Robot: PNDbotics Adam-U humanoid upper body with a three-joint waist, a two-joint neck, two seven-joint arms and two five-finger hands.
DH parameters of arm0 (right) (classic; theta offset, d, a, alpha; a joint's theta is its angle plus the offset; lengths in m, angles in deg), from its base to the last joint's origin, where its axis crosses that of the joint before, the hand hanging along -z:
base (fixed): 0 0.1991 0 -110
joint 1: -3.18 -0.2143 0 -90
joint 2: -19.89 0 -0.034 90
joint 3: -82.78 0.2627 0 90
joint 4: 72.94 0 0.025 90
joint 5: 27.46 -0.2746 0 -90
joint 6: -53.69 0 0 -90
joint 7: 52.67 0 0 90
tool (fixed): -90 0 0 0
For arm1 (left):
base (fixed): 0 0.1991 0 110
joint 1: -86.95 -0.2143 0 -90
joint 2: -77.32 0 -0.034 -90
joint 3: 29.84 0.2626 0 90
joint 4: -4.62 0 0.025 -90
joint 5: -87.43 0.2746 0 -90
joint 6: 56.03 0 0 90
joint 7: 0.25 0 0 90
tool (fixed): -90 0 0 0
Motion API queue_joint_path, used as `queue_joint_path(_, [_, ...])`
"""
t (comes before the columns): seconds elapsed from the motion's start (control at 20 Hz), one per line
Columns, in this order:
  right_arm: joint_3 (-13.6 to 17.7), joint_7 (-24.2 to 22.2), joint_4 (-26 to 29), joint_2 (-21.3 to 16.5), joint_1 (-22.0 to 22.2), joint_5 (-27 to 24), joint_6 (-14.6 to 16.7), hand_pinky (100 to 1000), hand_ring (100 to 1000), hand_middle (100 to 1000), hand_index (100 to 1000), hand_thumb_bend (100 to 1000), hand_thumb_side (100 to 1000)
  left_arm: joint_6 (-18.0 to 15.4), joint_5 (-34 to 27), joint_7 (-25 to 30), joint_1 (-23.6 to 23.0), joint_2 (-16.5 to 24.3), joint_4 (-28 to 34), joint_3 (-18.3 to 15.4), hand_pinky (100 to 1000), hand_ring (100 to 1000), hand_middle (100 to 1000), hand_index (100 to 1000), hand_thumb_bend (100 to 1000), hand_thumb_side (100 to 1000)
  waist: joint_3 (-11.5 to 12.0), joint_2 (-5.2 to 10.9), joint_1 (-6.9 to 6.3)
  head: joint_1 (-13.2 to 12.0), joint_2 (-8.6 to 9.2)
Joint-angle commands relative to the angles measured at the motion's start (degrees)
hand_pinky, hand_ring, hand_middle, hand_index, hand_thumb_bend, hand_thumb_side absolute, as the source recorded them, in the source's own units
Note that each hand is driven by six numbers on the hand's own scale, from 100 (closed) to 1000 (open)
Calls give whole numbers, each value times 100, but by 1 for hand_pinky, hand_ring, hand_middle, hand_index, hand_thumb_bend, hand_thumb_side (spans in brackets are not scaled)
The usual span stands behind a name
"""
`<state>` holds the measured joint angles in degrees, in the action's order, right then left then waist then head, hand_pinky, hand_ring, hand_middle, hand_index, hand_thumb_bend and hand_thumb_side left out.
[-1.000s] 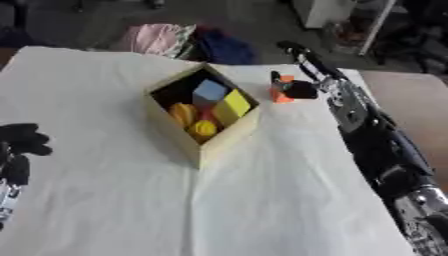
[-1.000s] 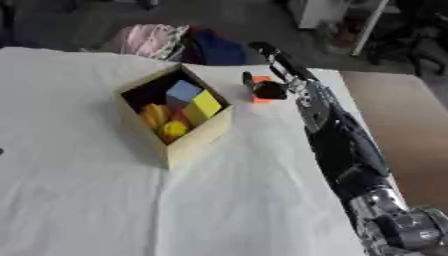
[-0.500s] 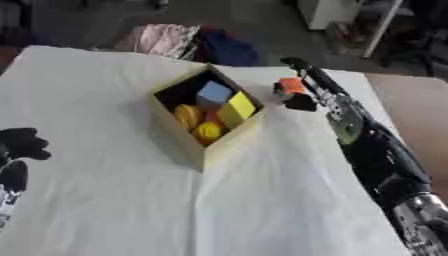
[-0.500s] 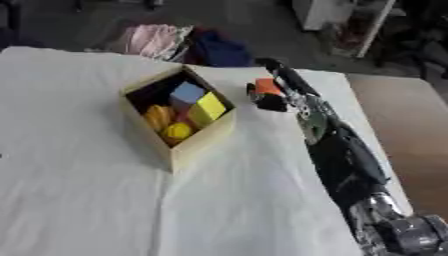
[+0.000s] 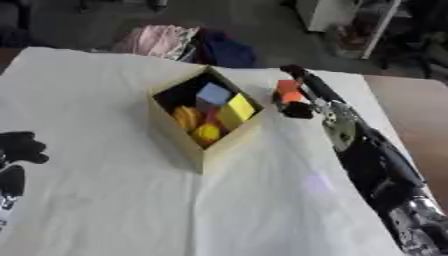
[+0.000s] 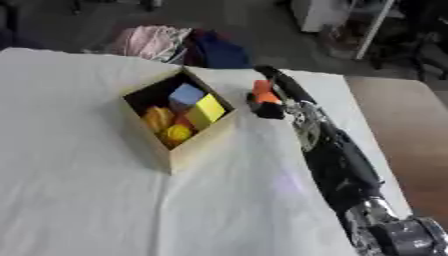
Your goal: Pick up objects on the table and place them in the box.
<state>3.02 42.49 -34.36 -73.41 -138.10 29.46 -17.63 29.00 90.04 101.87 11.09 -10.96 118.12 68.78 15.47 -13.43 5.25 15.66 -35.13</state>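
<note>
The tabletop (image 5: pixel 105 200), covered in a pale cream cloth, carries 1 open tan cardboard box (image 5: pixel 203 120) set corner-on to the robot. The box already holds a light blue block (image 5: pixel 213 93), a yellow block (image 5: pixel 240 107) and rounded yellow-orange pieces (image 5: pixel 196 125).

The black and silver right arm extends from the lower right corner toward the far side of the tabletop. The right hand (image 5: pixel 302 97) sits just right of the box's far right wall, with its open fingers (image 5: pixel 297 80) around a small orange block (image 5: pixel 287 90); whether the block is lifted off the cloth cannot be told.

Key relation: the box opening lies directly to the left of the orange block and slightly nearer the robot. Judged from this, the coming move is closing the right hand's fingers on the block, then a short leftward carry over the box wall, then release. The right hand is far nearer the block than the left.

The black left hand (image 5: pixel 17 148) rests idle at the left edge; its finger state cannot be told.
</note>
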Motion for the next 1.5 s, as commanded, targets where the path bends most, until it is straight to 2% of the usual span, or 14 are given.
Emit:
queue_joint_path(0.05, [53,280,63,-137,-70,239,-122,943,986,983,1000,100,352,-6,15,15,55,121,109,-8,824,685,675,833,100,536,-5,-4,55,23,104])
queue_joint_path(0.35, [60,318,-198,-178,-32,348,-367,937,982,981,1000,100,430,-5,31,17,49,121,109,-10,825,685,676,833,100,537,-11,-27,68,26,169])
queue_joint_path(0.6, [27,33,-438,-172,-17,156,-436,912,962,968,985,100,526,-7,36,20,53,116,109,-7,825,685,676,833,100,539,-7,-42,78,26,187])
queue_joint_path(0.85, [-5,-215,-477,-165,-16,100,-452,868,924,944,956,100,481,-9,36,22,56,116,109,-8,826,686,676,832,100,538,10,-47,84,37,203])
queue_joint_path(1.0, [1,-232,-440,-144,-12,108,-464,717,786,835,882,100,291,-7,32,27,55,111,109,-5,826,686,677,832,100,540,16,-44,86,38,199])
queue_joint_path(1.05, [8,-201,-417,-137,-9,119,-472,628,711,775,838,100,178,-6,30,28,55,109,109,-4,827,686,677,832,100,539,19,-43,87,40,197])
queue_joint_path(1.1, [17,-149,-391,-130,-5,129,-483,533,625,712,783,100,164,-7,28,29,56,108,109,-5,827,686,677,832,100,539,22,-43,87,41,196])
queue_joint_path(1.15, [24,-90,-369,-123,-1,137,-490,533,625,712,783,100,164,-7,26,29,56,107,109,-7,827,686,677,832,100,539,23,-42,87,41,196])
queue_joint_path(1.2, [36,-4,-338,-119,0,141,-492,405,523,600,684,100,149,-6,25,27,55,106,109,-9,827,686,677,832,100,539,24,-40,87,40,197])
queue_joint_path(1.3, [61,220,-278,-109,6,131,-486,310,457,504,580,100,134,-5,20,26,53,104,109,-10,827,686,677,832,100,540,22,-38,85,39,196])
queue_joint_path(1.35, [69,342,-252,-106,11,114,-477,300,451,495,569,100,133,-4,19,26,52,102,109,-10,827,686,677,832,100,540,20,-37,84,37,194])
queue_joint_path(1.4, [80,475,-220,-106,9,91,-466,239,407,425,494,100,118,-3,18,26,49,102,109,-11,827,687,677,832,100,540,17,-35,82,37,191])
queue_joint_path(1.5, [95,741,-166,-103,7,32,-442,195,377,368,439,100,103,-3,15,26,49,101,109,-12,828,687,677,832,100,539,12,-32,78,37,187])
